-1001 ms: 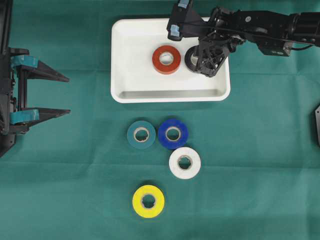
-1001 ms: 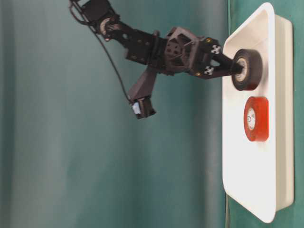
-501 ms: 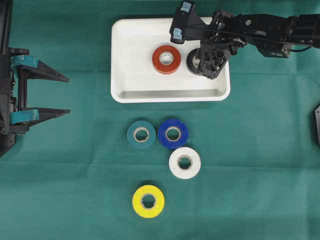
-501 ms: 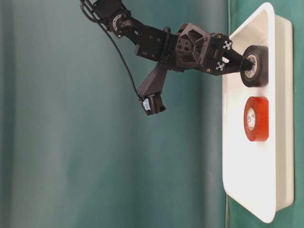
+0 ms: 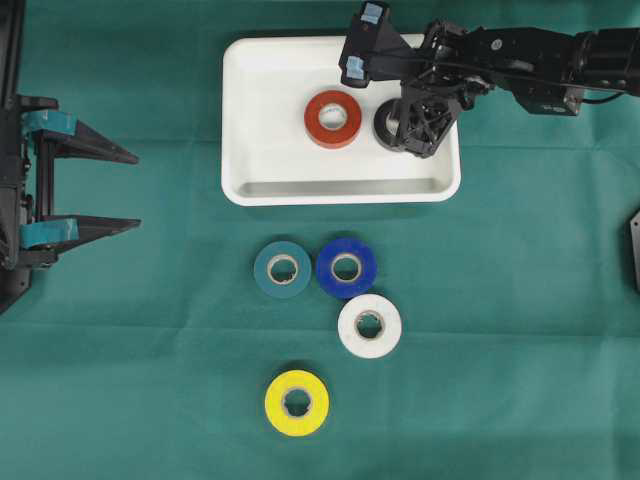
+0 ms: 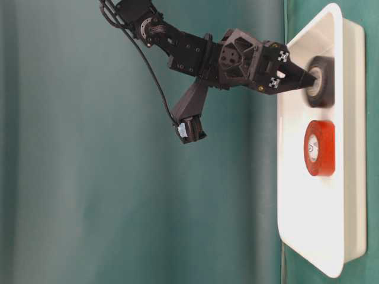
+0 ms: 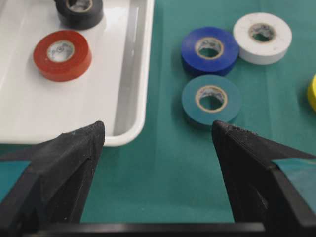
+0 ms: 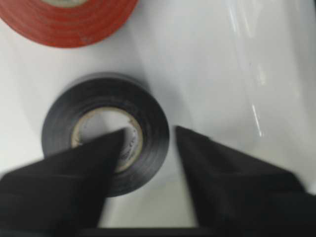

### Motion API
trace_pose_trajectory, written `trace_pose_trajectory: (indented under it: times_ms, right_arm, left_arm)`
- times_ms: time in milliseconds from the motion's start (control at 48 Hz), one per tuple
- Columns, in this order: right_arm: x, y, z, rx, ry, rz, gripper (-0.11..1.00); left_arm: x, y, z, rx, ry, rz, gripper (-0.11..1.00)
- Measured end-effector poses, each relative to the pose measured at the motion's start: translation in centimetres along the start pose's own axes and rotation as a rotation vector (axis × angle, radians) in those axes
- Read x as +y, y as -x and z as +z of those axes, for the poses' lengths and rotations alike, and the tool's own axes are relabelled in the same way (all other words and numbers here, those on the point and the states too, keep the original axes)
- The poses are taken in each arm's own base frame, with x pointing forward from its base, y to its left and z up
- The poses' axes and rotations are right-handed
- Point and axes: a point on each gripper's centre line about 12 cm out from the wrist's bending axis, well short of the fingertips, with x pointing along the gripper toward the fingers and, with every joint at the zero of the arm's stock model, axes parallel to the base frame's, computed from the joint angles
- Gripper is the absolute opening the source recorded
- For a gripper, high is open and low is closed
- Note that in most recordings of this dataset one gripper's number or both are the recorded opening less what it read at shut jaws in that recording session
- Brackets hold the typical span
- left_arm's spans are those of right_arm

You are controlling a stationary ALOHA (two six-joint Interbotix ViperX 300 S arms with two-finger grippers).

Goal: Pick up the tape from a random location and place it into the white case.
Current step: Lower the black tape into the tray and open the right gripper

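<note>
We see the black tape roll (image 8: 106, 136) lying flat inside the white case (image 5: 260, 120), toward its right end, with the red tape roll (image 5: 333, 118) just beside it on the left, also flat in the case. In the right wrist view one finger (image 8: 74, 168) of the right gripper (image 8: 148, 148) reaches into the roll's core and the other stands outside its wall, with a visible gap between that outer finger and the tape; we read the jaws as parted around the roll's wall rather than pinching it. In the table-level view the fingertips meet the black roll at the case floor (image 6: 320, 80).

Outside the case, on the green cloth (image 5: 500, 350), we find four more rolls: a teal roll (image 5: 282, 268) touching a blue roll (image 5: 346, 267), a white roll (image 5: 369, 326) just below and right of the blue one, and a yellow roll (image 5: 296, 402) farther toward the near edge, apart from the rest.

The left gripper (image 5: 90, 187) sits at the left edge of the overhead view, well apart from every roll, its jaws spread wide and holding nothing.
</note>
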Motion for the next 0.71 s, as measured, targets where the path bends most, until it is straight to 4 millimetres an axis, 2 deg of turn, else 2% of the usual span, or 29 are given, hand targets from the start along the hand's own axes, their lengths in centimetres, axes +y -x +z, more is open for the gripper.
trace_pose_trajectory:
  times_ms: [83, 146, 542, 709]
  right_arm:
    - [-0.2, 0.0, 0.0, 0.0, 0.01, -0.01, 0.82]
    - [-0.2, 0.0, 0.0, -0.003, 0.024, -0.021, 0.91]
    - [-0.5, 0.0, 0.0, 0.002, 0.047, -0.04, 0.89]
    - [-0.7, 1.4, 0.6, -0.009, 0.05, -0.048, 0.89]
  left_arm:
    - [0.0, 0.0, 0.0, 0.0, 0.001, 0.0, 0.83]
    - [0.0, 0.0, 0.0, -0.002, 0.0, 0.0, 0.83]
    - [0.0, 0.0, 0.0, -0.002, 0.001, 0.0, 0.83]
    - [0.0, 0.0, 0.0, -0.002, 0.001, 0.0, 0.83]
